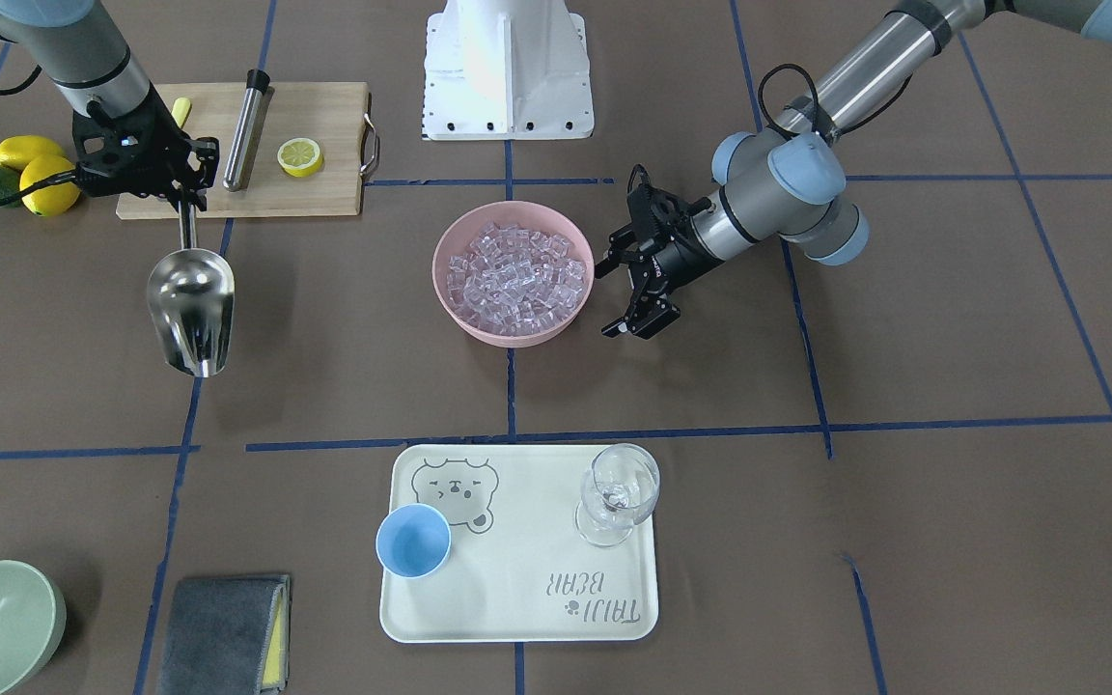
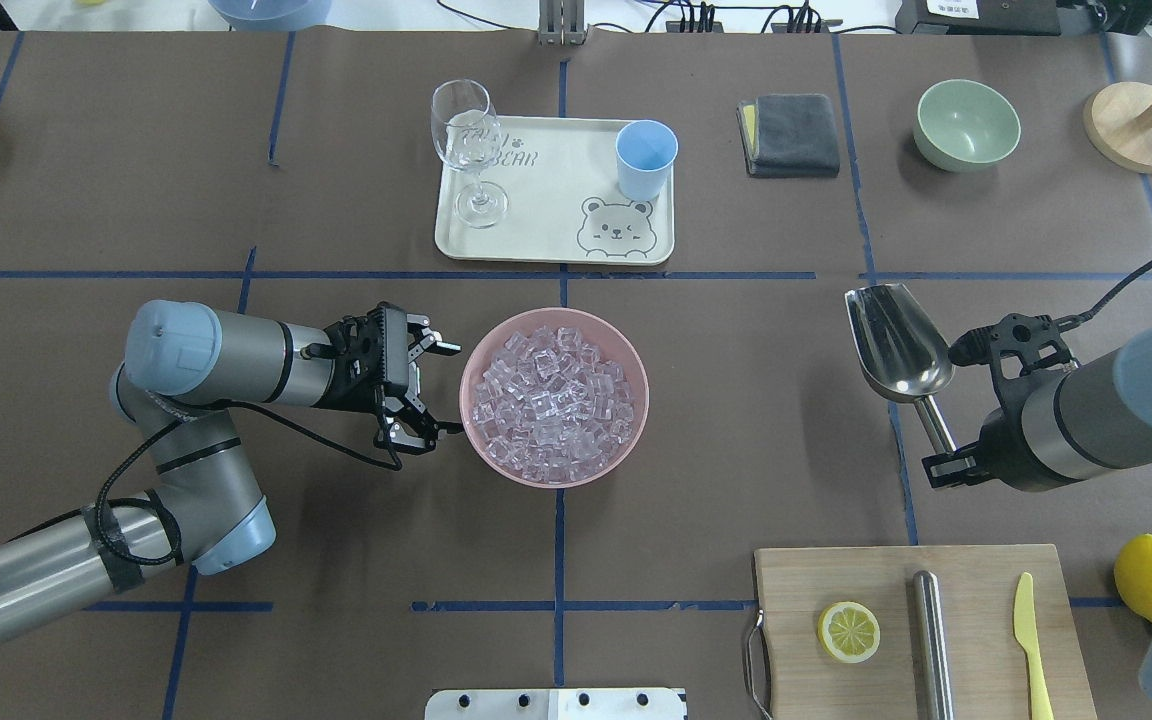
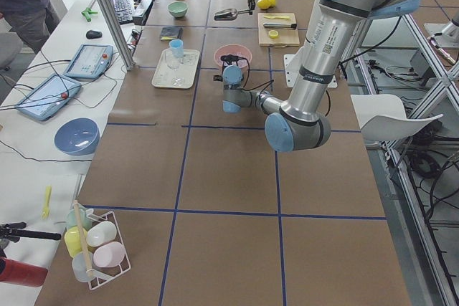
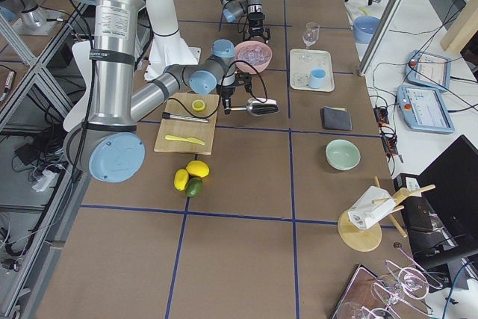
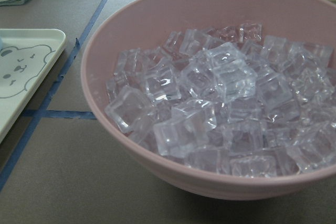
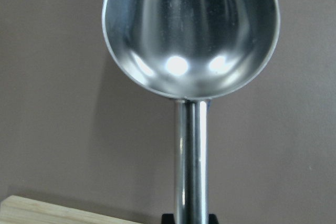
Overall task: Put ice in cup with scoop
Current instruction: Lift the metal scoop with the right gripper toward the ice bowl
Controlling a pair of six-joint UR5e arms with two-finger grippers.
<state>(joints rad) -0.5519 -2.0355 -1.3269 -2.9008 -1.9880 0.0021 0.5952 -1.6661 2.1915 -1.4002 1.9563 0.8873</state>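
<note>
1. The right end effector [image 1: 185, 201] pinches the scoop [image 1: 191, 309] by its thin handle.
2. The scoop's trough is empty, open side up, pointing away from the robot. It sits over bare counter [image 1: 344, 367] just beyond the board [image 1: 324, 116], well apart from the bowl [image 1: 514, 338].
3. The left end effector [image 2: 446, 388] is spread wide, its fingers aimed at the pink bowl's wall just beside it. I cannot tell whether they touch.
4. The ice [image 2: 554, 400] lies heaped in the bowl.
5. The cup [image 1: 413, 541] stands upright and empty on a corner of the tray [image 1: 517, 541], with a glass [image 1: 619, 492] at the tray's other end.
</note>
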